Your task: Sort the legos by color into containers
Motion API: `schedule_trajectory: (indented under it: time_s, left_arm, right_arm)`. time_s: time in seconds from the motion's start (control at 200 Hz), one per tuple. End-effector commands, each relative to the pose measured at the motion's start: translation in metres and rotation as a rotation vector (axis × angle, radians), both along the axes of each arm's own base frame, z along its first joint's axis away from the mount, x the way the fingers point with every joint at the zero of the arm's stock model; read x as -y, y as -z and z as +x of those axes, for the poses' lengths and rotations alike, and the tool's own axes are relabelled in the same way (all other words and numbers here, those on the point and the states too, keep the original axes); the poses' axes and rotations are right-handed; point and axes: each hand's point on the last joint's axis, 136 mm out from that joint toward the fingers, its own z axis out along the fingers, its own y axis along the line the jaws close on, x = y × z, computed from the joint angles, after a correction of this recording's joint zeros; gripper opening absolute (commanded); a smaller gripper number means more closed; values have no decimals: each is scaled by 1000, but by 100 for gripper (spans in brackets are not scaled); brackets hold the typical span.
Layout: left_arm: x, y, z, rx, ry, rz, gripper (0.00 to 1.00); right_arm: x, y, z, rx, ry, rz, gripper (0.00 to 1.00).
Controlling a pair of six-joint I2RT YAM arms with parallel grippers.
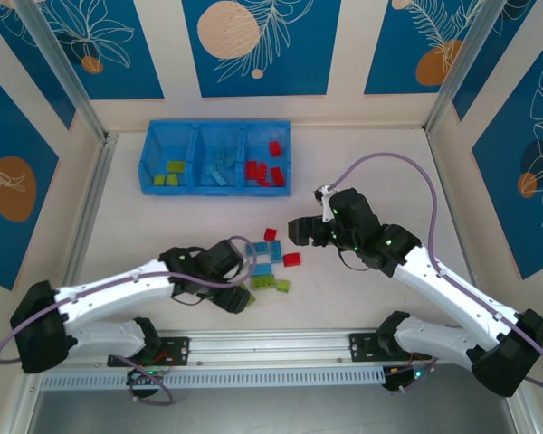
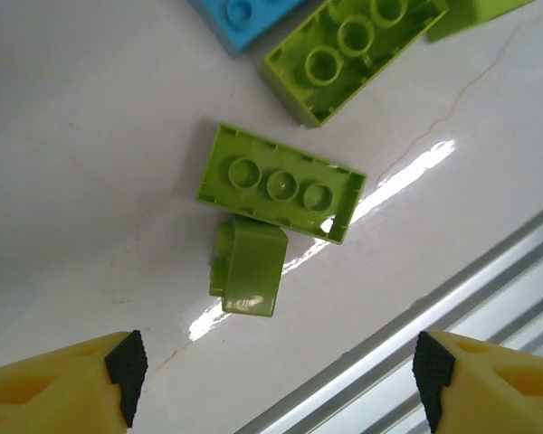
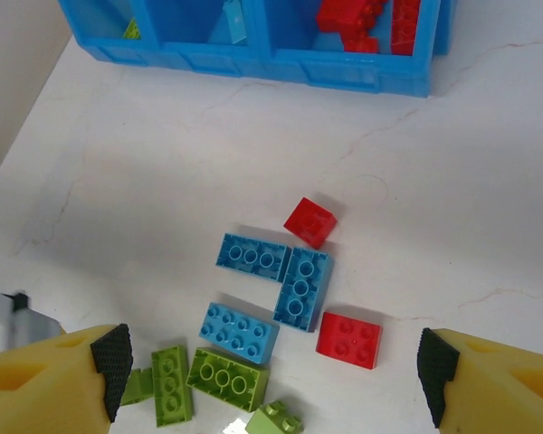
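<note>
While the left pincer [image 2: 281, 366] hangs released over green legos [image 2: 281, 185], the right pincer [image 3: 273, 375] stands released above mixed legos [image 3: 300, 287] on the counter [image 3: 452, 208].

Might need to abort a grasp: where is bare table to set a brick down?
Bare table lies between the blue bin and the loose legos, widest on the left side, and also right of the bin. Crowded: among the loose legos themselves.

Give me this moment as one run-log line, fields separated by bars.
sorting unfinished | left fingers: open, empty, above green legos | right fingers: open, empty, above loose legos | bin: green left, blue middle, red right
</note>
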Motion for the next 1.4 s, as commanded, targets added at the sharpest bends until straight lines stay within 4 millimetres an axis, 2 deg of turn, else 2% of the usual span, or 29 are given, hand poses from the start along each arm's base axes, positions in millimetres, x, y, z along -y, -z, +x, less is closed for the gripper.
schedule_trajectory:
  time_s: [0.0, 0.055, 0.18, 0.325, 0.475, 0.6, 0.7, 0.78, 0.865, 0.945, 1.02, 1.115, 1.26, 1.395]
  left_arm:
    - [3, 11, 6, 17, 1, 35, 71]
    - [5, 17, 7, 8, 16, 53, 65]
    - [7, 34, 5, -26, 34, 90, 61]
    - [4, 44, 7, -29, 39, 135, 46]
    - [2, 47, 11, -10, 42, 154, 26]
    - [-3, 37, 19, 40, 30, 167, 24]
    - [-8, 7, 36, 151, 1, 133, 23]
    - [-12, -29, 60, 252, -44, 65, 23]
    - [-24, -68, 96, 363, -113, 4, 23]
    - [-42, -96, 138, 451, -197, -30, 23]
    - [-66, -111, 181, 521, -292, -7, 23]
    - [-100, -121, 233, 569, -429, 18, 23]
    - [-154, -117, 308, 591, -677, 14, 23]
    - [-193, -113, 357, 579, -807, 71, 26]
  right_arm:
    - [-1, -17, 3, 33, -9, 13, 85]
    - [0, -15, 2, 25, -6, 8, 85]
    - [7, -11, 0, 14, 19, -1, 85]
    - [9, -8, 0, 0, 34, 10, 85]
    - [8, -10, 0, -6, 38, 21, 85]
    - [7, -16, -3, -10, 27, 33, 85]
    - [8, -17, -5, -13, 28, 38, 85]
    - [7, -18, -6, -16, 28, 52, 85]
    - [7, -19, -7, -16, 28, 63, 85]
    - [7, -20, -7, -16, 31, 70, 85]
    - [6, -22, -8, -17, 30, 80, 85]
    - [7, -24, -11, -19, 31, 91, 85]
    - [12, -26, -18, -18, 40, 113, 85]
    - [19, -26, -25, -13, 54, 123, 85]
